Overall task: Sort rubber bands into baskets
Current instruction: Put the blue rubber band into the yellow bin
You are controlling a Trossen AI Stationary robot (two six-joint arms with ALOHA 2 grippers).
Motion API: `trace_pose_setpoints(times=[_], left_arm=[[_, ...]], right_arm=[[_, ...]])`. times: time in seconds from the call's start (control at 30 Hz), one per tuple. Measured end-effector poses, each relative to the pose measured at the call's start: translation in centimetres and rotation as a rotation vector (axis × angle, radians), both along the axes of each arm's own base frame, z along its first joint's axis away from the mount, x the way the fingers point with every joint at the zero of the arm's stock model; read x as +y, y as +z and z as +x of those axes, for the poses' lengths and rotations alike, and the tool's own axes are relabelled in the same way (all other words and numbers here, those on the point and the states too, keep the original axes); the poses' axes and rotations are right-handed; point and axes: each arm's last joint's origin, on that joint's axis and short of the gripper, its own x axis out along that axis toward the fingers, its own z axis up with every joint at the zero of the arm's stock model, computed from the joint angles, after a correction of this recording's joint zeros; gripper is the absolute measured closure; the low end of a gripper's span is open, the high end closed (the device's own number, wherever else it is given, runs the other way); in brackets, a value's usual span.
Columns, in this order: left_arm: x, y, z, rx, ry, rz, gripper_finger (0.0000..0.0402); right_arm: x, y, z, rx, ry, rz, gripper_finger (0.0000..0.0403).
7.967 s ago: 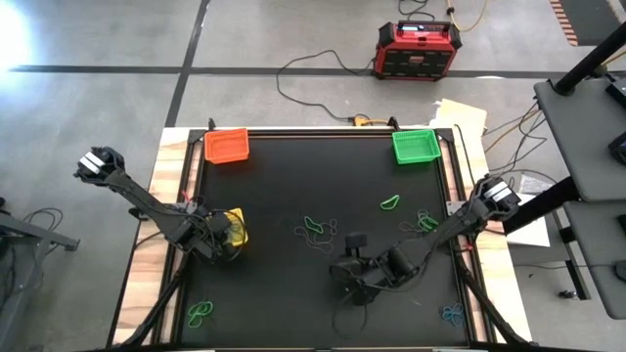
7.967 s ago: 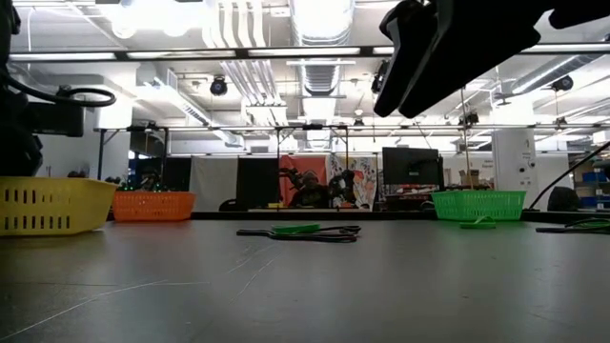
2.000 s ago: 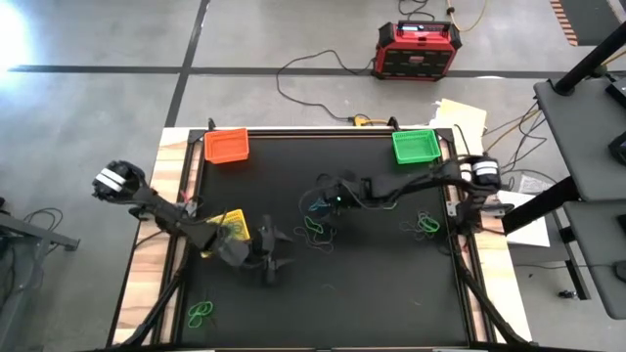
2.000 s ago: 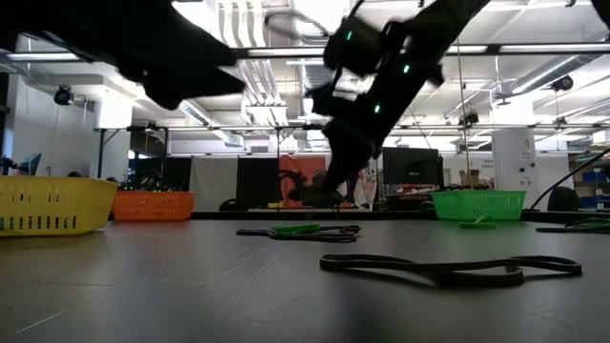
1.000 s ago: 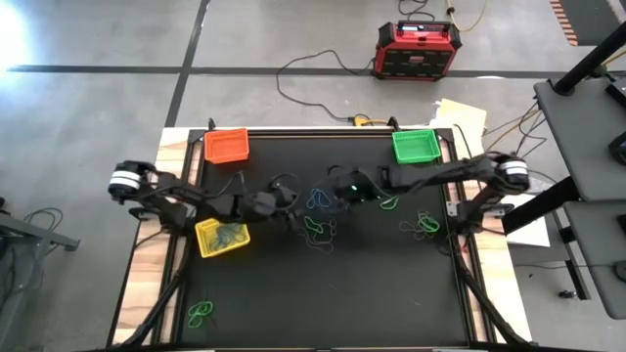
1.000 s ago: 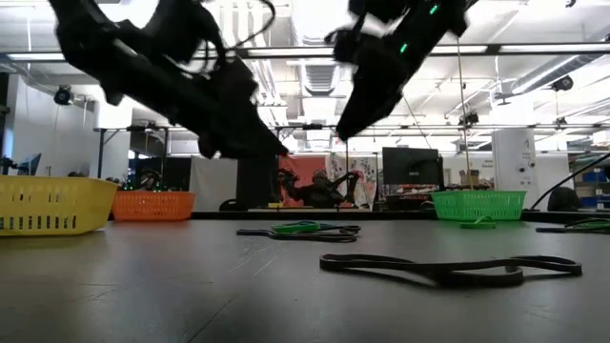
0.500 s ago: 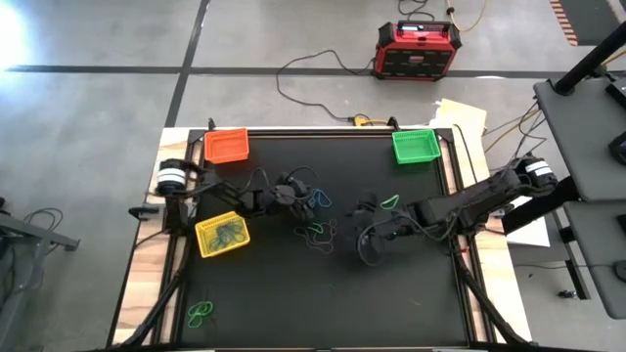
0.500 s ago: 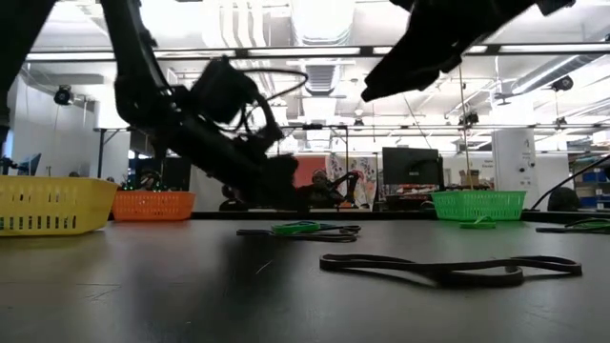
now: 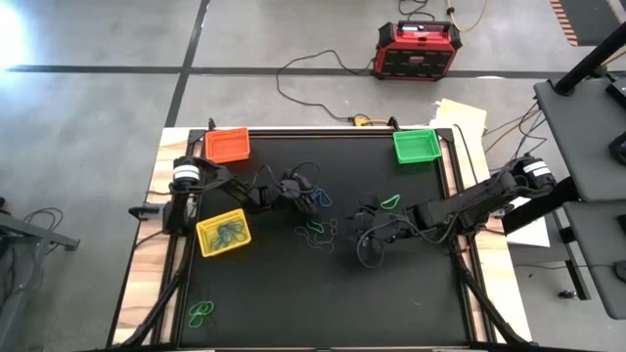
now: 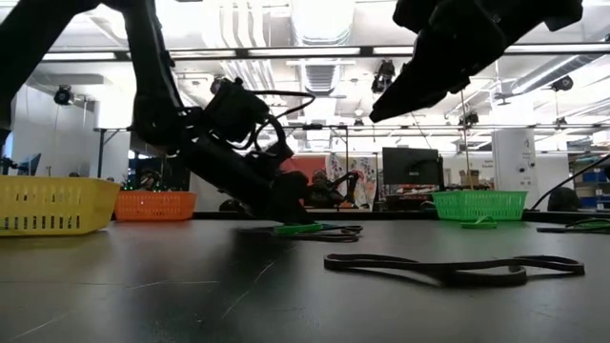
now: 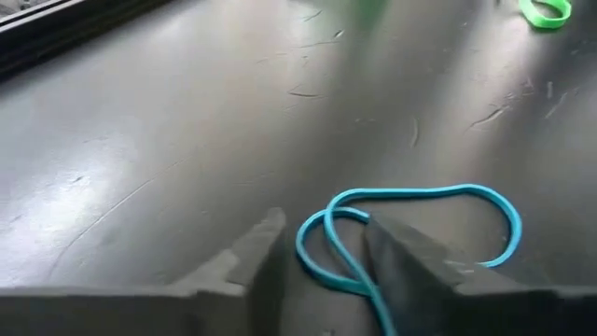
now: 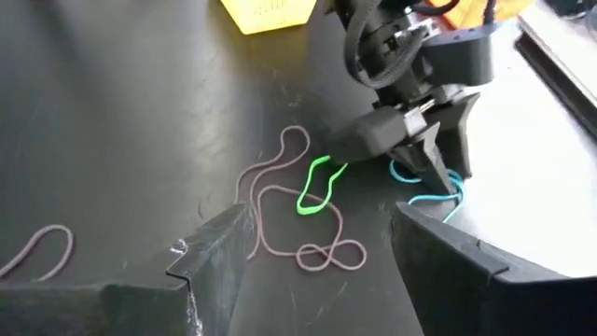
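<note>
A blue rubber band (image 11: 410,224) lies flat on the black mat, left of centre. My left gripper (image 9: 308,201) is down on it, fingers apart, one on either side of its near loop. My right gripper (image 12: 317,245) hangs open above the mat's middle (image 9: 368,244) and looks at brown bands (image 12: 298,233) and a green band (image 12: 317,187). The orange basket (image 9: 226,145) and green basket (image 9: 415,145) stand at the far corners. The yellow basket (image 9: 222,233), at the left, holds blue bands. My left gripper comes slanting down from the table's left, its tips at the mat. A strand of the blue band's near loop (image 11: 328,245) runs between the two fingers, close along the inner side of one finger (image 11: 401,261). Whether the fingers touch it, I cannot tell. The band lies flat.
A dark band (image 10: 448,270) lies near the front edge, a green one (image 9: 390,202) toward the right and another (image 9: 202,312) at the near left. A red-and-black box (image 9: 419,49) with cables stands on the floor beyond the far edge. Papers (image 9: 460,115) lie at the far right.
My left gripper has gone toward the table's right edge and down onto the mat at the blue band. My right gripper has drawn back from that spot toward the near edge and now hangs over the mat's middle. The bands have stayed where they were.
</note>
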Motion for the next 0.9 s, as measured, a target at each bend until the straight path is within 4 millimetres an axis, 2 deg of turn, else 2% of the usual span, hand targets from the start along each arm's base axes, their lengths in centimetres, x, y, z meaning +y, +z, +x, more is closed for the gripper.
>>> trace_pose_setpoints(times=[0.17,0.3,0.4,0.5,0.67,0.9], left_arm=[[-0.2,-0.4,-0.3,0.002,-0.011,-0.006,0.0384],[-0.3,-0.1,-0.5,0.001,-0.01,-0.008,0.0393],[-0.7,1.0,-0.5,-0.008,-0.023,-0.002,0.04],[-1.4,2.6,-0.9,0.022,-0.055,0.013,0.0401],[-2.7,7.8,-1.3,-0.037,-0.114,0.051,0.0401],[-6.0,13.0,-4.0,-0.003,-0.216,0.05,0.0402]], right_arm=[[-0.1,0.0,0.0,0.001,0.006,-0.016,0.0165],[-0.1,0.0,0.0,0.002,0.008,-0.019,0.0168],[-0.1,0.0,0.0,0.003,0.008,-0.018,0.0168],[-0.1,0.0,0.0,0.006,0.006,-0.016,0.0168],[-0.1,-0.1,-0.1,0.012,0.003,-0.013,0.017],[-0.1,0.0,-0.1,0.012,0.002,-0.011,0.017]])
